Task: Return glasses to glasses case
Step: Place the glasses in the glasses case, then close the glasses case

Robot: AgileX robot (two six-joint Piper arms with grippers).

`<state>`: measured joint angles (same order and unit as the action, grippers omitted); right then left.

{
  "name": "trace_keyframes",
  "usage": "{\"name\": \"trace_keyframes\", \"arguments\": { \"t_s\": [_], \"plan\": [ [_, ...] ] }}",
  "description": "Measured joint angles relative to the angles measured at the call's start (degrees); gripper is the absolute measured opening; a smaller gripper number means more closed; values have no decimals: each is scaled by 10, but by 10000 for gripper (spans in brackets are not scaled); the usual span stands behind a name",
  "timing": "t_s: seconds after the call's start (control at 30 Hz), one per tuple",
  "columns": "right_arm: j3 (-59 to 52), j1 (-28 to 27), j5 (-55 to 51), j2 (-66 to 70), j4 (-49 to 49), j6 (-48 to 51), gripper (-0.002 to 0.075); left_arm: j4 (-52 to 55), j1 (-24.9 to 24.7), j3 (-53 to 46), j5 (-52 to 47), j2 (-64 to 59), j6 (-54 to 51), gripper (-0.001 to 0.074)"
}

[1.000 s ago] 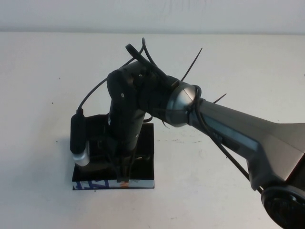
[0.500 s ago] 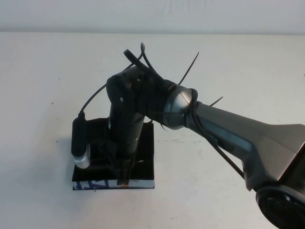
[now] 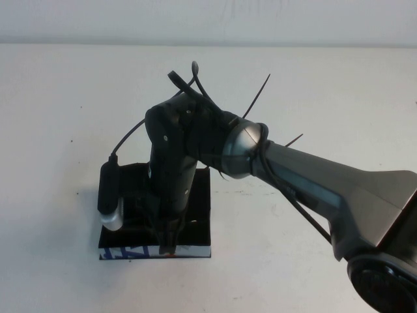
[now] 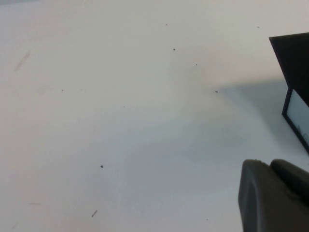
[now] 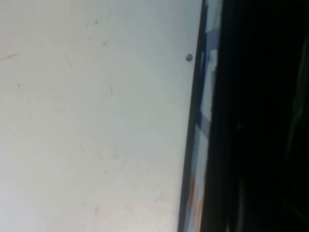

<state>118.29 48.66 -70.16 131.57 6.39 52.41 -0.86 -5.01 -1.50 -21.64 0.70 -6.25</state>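
The glasses case (image 3: pixel 201 195), a black box with a white front edge printed in blue and orange (image 3: pixel 130 252), lies on the white table at centre left. My right gripper (image 3: pixel 168 244) points straight down into the case, just behind its front edge. The arm and wrist cover most of the inside, and the glasses are hidden. The right wrist view shows mostly bare table, with the printed front edge (image 5: pixel 205 121) beside the dark interior. My left gripper (image 4: pixel 277 186) is shut and empty, high over bare table to the side of the case, whose corner (image 4: pixel 295 58) shows in the left wrist view.
The right arm (image 3: pixel 313 186) stretches from the lower right across the table to the case. Its wrist camera (image 3: pixel 109 195) hangs over the case's left side. Bare white table (image 3: pixel 65 117) lies around the case, with a pale wall behind.
The right arm's wrist and forearm have shifted slightly left and down over the case. The gripper tip has stayed at the case's front edge. The case has not moved.
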Motion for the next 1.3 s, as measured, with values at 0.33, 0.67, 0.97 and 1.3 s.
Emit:
{"name": "trace_keyframes", "arguments": {
  "t_s": [0.33,0.67,0.97,1.3],
  "plan": [
    [2,0,0,0,-4,-7,377,0,0,0,0,0,0,0],
    [52,0,-1,-12,-9,-44,391,0,0,0,0,0,0,0],
    [2,0,-2,-124,-49,-183,277,0,0,0,0,0,0,0],
    [-177,-2,-10,-262,-64,-222,-3,0,0,0,0,0,0,0]
  ]
}}
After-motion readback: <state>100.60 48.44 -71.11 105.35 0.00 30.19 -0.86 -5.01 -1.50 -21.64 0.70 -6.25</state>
